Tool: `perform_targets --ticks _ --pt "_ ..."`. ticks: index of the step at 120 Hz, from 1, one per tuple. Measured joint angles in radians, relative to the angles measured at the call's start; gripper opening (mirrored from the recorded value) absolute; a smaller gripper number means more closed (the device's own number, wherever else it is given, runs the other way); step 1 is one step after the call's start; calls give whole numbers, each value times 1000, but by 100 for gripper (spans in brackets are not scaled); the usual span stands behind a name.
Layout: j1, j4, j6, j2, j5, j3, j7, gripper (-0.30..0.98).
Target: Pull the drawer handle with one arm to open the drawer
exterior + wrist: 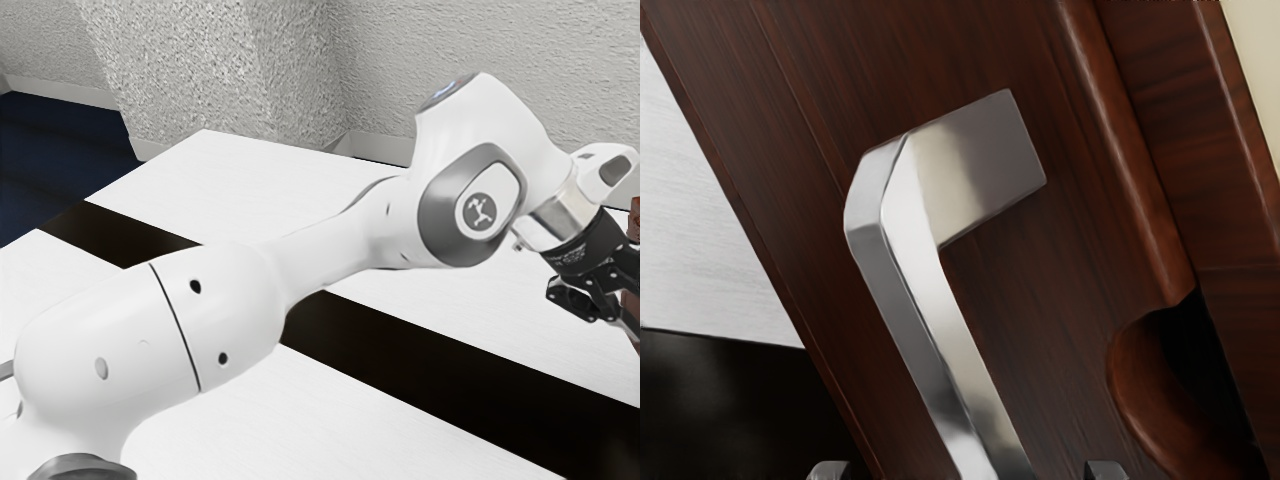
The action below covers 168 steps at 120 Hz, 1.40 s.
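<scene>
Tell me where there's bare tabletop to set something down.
White tabletop is free between the black stripe, the arm and the exterior view's lower edge; also beyond the arm, toward the wall. Crowded: the exterior view's right, where the hand straddles the drawer handle.

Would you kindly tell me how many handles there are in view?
1. The metal handle is mounted on the brown wooden front. Others may be hidden, since the furniture is cut off at the exterior view's right edge.
</scene>
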Motion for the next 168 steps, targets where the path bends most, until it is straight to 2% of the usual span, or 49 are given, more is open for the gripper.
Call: perform_targets --ticks 21,57,99,168 --pt "-1 -8 -17 -20 16 5 -3 0" --pt "-18 -115 -26 -92 50 40 -32 -8" --pt "-15 -257 -25 -195 67 42 -65 -10" --pt "-4 -400 -5 -301 77 45 -99 -10"
